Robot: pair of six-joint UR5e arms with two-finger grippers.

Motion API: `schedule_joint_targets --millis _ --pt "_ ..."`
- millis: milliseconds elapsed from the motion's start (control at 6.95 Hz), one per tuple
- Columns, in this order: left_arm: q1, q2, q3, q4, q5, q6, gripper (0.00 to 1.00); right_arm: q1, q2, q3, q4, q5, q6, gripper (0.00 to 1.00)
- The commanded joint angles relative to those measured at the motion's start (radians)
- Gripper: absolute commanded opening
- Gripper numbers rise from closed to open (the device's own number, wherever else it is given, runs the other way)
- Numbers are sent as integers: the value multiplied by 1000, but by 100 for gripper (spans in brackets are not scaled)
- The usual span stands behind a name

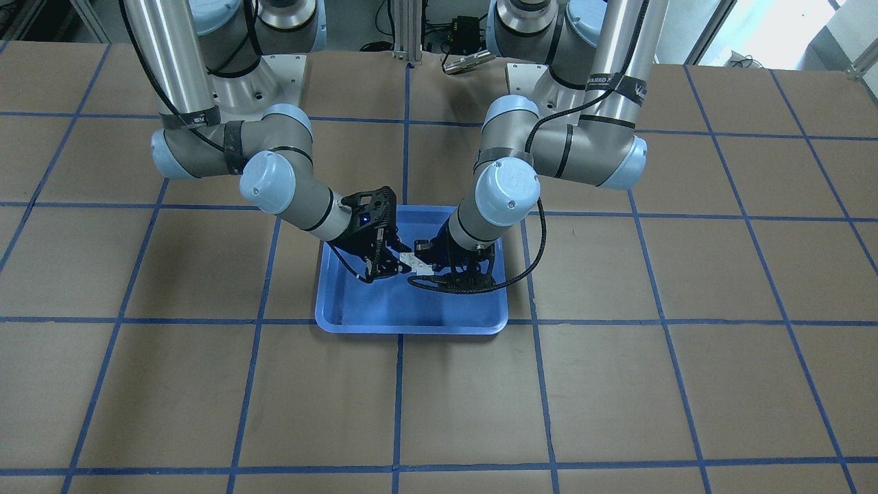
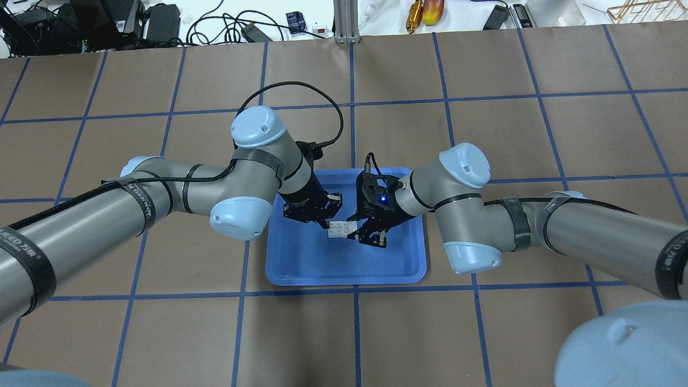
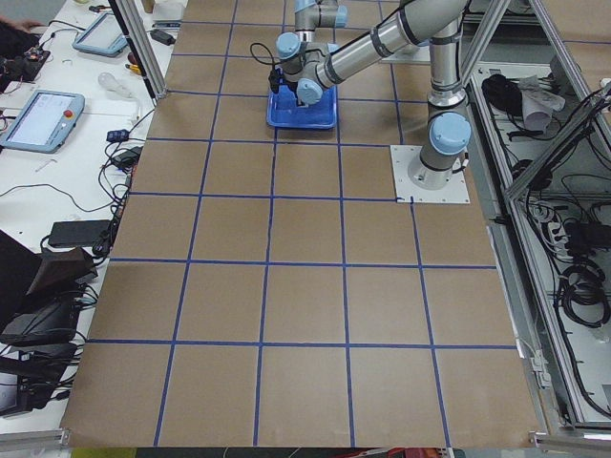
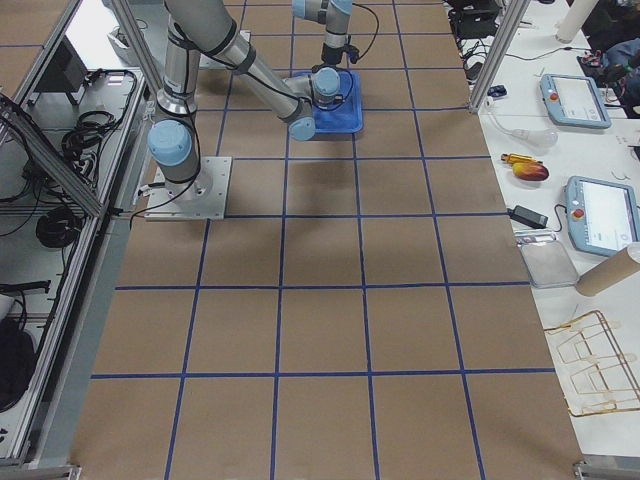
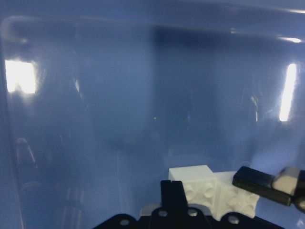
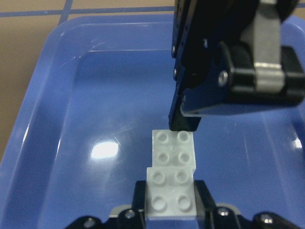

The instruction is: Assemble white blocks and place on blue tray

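Note:
Two white blocks (image 2: 339,229) are joined side by side, offset by a step, and sit over the middle of the blue tray (image 2: 344,279). My right gripper (image 6: 171,200) is shut on the near block (image 6: 170,193). My left gripper (image 6: 184,123) has its fingers closed together, and their tip touches the far edge of the other block (image 6: 173,148). In the left wrist view the blocks (image 5: 205,183) lie just behind my left gripper (image 5: 172,188). In the front view the blocks (image 1: 413,262) show between both grippers over the tray (image 1: 411,326). I cannot tell whether the blocks touch the tray floor.
The tray lies on a brown table with a blue tape grid (image 2: 355,333). Both forearms reach in low over the tray's sides. Cables, tools and tablets lie beyond the table's far edge (image 2: 419,11).

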Motion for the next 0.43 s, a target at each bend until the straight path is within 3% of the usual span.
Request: schedule_joint_targets --millis 0,144,288 --pt "0 2 -1 0 1 8 0 0 10 -2 -2 -2 12 77" --pt "0 2 -1 0 1 8 0 0 8 -1 0 -12 22 100" --pt "0 2 -1 0 1 2 0 0 8 1 1 -16 22 100"
